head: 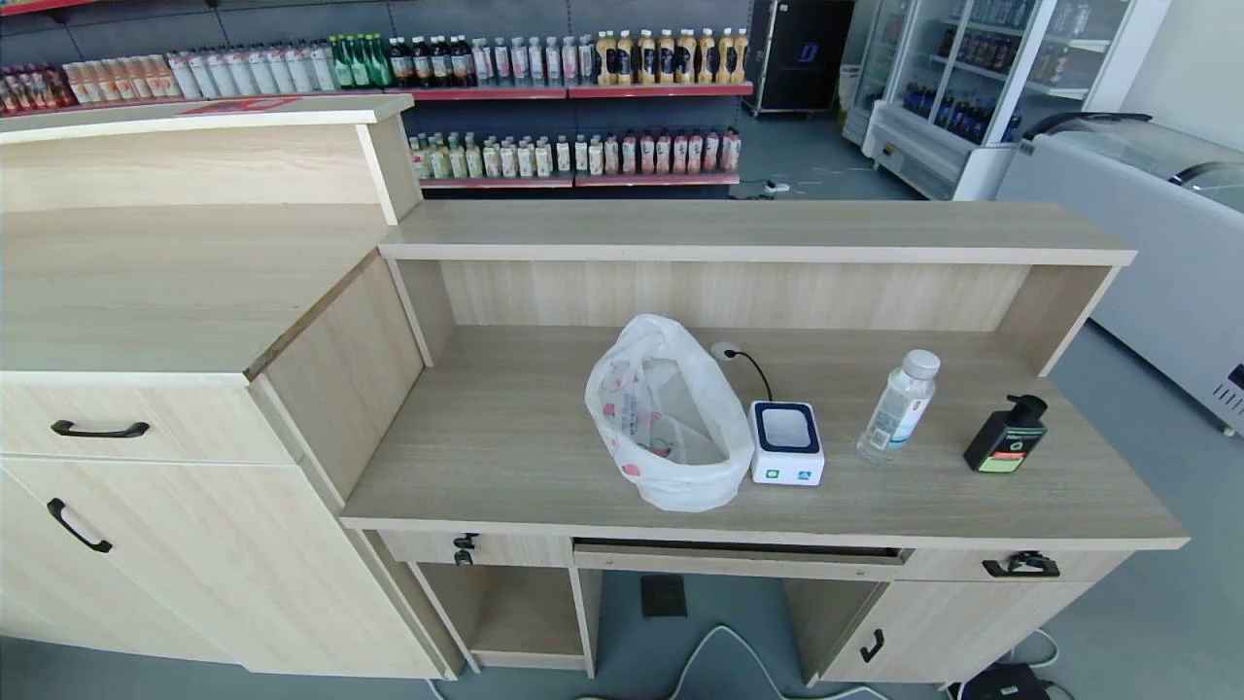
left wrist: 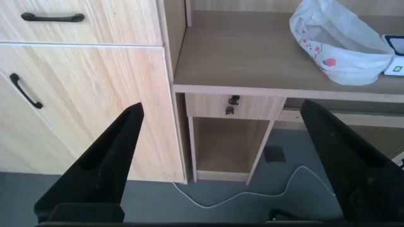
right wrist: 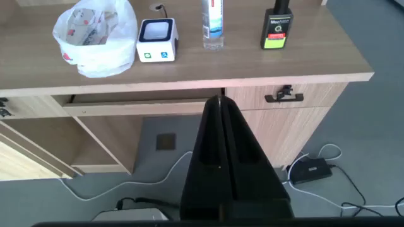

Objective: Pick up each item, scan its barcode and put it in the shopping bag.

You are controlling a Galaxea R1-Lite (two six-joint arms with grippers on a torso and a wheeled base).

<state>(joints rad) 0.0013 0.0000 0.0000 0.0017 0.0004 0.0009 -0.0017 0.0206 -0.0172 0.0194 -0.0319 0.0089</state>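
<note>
I saw the left gripper [left wrist: 222, 108] with its fingers spread wide, held out in front of the counter [head: 505, 437] and well apart from the scanner [head: 786, 442]. The right gripper [right wrist: 221, 104] had its fingers pressed together, also in front of the counter and well short of the scanner. The shopping bag [head: 671, 428] stood open against the scanner's left side. The water bottle [head: 897, 406] stood upright near the scanner's right, with the black pump bottle [head: 1006, 436] farther right again. Both items sat on the counter, well apart from either gripper's fingers.
</note>
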